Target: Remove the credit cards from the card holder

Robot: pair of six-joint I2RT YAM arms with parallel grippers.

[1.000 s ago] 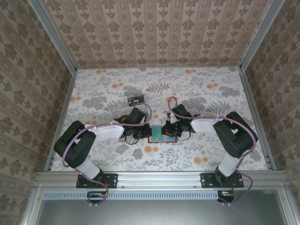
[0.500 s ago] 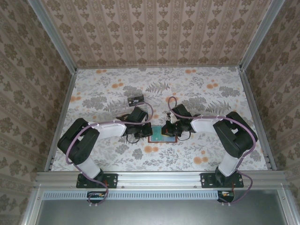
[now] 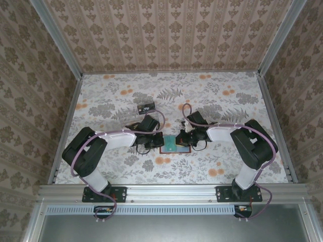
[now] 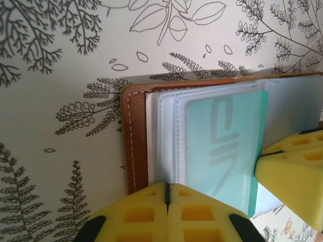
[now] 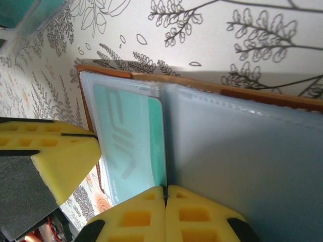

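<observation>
The card holder lies open on the table between the two arms, brown leather with clear sleeves inside. In the left wrist view its stitched brown edge and a teal credit card inside a sleeve show. My left gripper is shut, pinching the near edge of the card holder's clear sleeves. My right gripper is shut on the edge of the teal credit card, beside a grey-blue sleeve page. From above, the left gripper and right gripper are over the holder with a gap between them.
A small dark object lies behind the left arm. A tiny dark item sits behind the right gripper. Aluminium rails and patterned walls bound the flowered table.
The left gripper has finished closing on the sleeve edge. The teal card now stands out more between the two grippers, and the right wrist has shifted slightly right.
</observation>
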